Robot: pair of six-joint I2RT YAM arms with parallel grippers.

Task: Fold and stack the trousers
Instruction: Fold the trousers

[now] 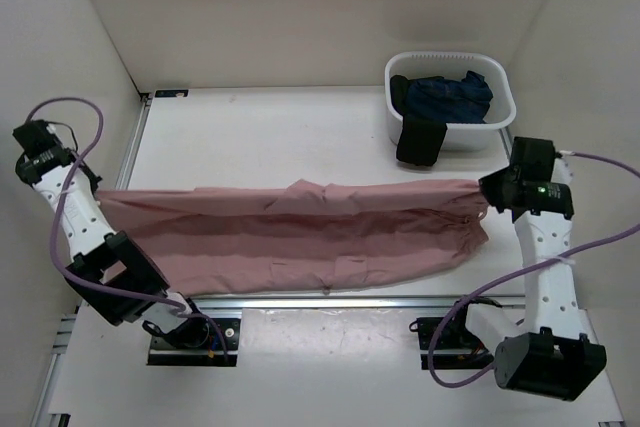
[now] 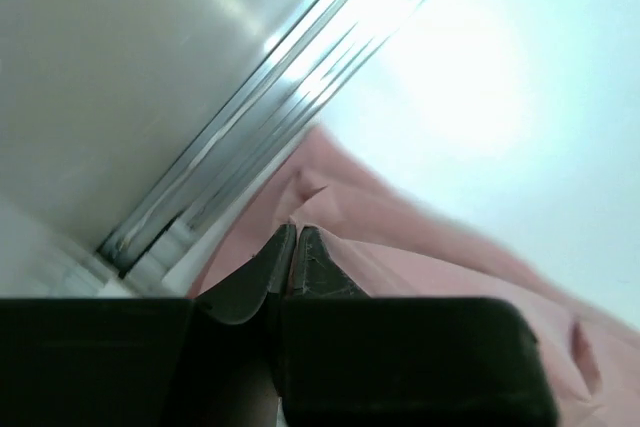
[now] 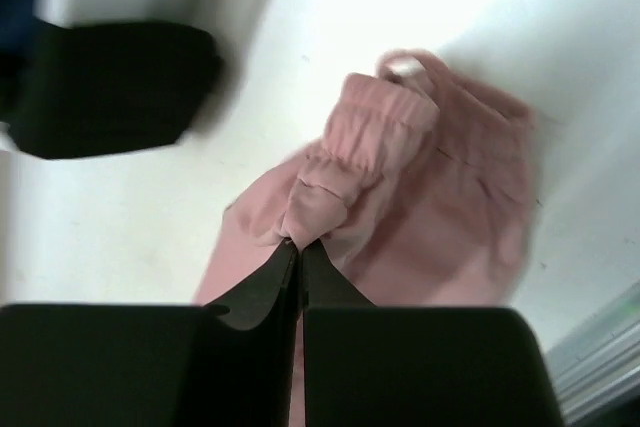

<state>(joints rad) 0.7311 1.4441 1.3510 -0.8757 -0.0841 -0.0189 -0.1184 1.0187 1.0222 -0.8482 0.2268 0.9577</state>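
2 robot arms are holding a pair of dusty-pink trousers point(image 1: 320, 232) stretched lengthwise across the white table point(image 1: 260, 127), as the overhead view shows. The garment is lying in a long band from the left side to the right, its near edge just beyond the metal rail point(image 1: 330, 300) in front of the arm bases.

The left gripper point(image 1: 100, 197) is clamping the leg end at the far left; its wrist camera is showing both fingers pressed together on pink cloth point(image 2: 400, 247), with the left gripper's tips point(image 2: 293, 232) close to a metal rail along the table's edge point(image 2: 250, 117).

The right gripper point(image 1: 483, 190) is pinching the gathered waistband at the right end. Its wrist view is showing the jaws clenched point(image 3: 298, 247) on a fold of the elastic waist point(image 3: 370, 147), the drawstring loop lying beyond it.

A white basket point(image 1: 500, 112) is sitting at the far right of the table, holding a dark navy garment point(image 1: 450, 97), while a black garment point(image 1: 420, 142) is hanging over its front rim, apart from the trousers.
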